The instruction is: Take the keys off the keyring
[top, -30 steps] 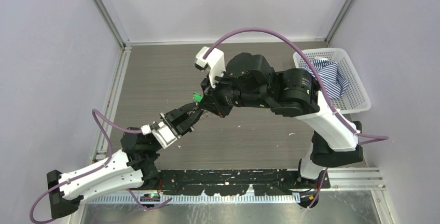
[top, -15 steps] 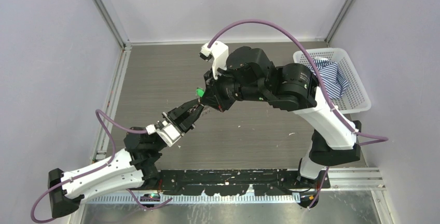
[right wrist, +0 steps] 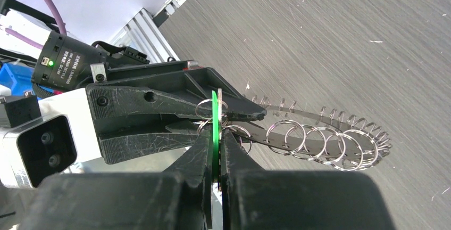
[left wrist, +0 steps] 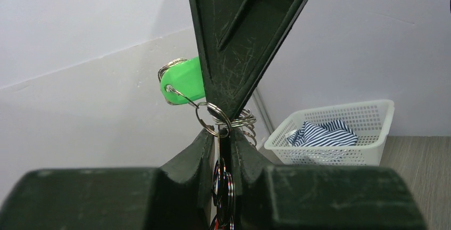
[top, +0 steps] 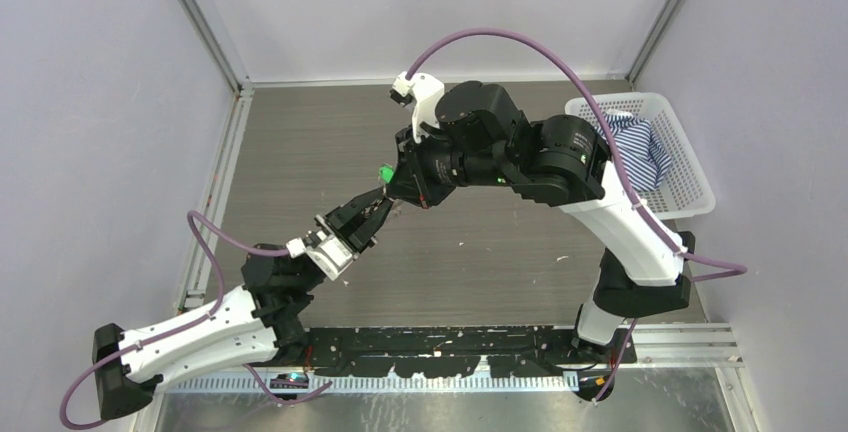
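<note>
My right gripper (right wrist: 215, 134) is shut on the flat bright green head of a key (right wrist: 215, 114), seen edge-on in the right wrist view. A small silvery keyring (left wrist: 213, 118) passes through the green head (left wrist: 183, 81). My left gripper (left wrist: 224, 137) is shut on a thin dark strip at that ring. Several more silvery rings (right wrist: 319, 139) are strung along the strip, which hangs above the table. In the top view the two grippers meet tip to tip over the table's middle, left (top: 376, 208) below right (top: 393, 185), with the green head (top: 384, 171) above them.
A white plastic basket (top: 690, 167) holding a blue-striped cloth (top: 630, 147) stands at the right wall. Grey walls close in the left, back and right sides. A black rail (top: 450, 347) runs along the near edge between the arm bases.
The right wrist has turned and drawn back, carrying the green head farther from the bases. The left gripper has followed a little. Both stay shut.
</note>
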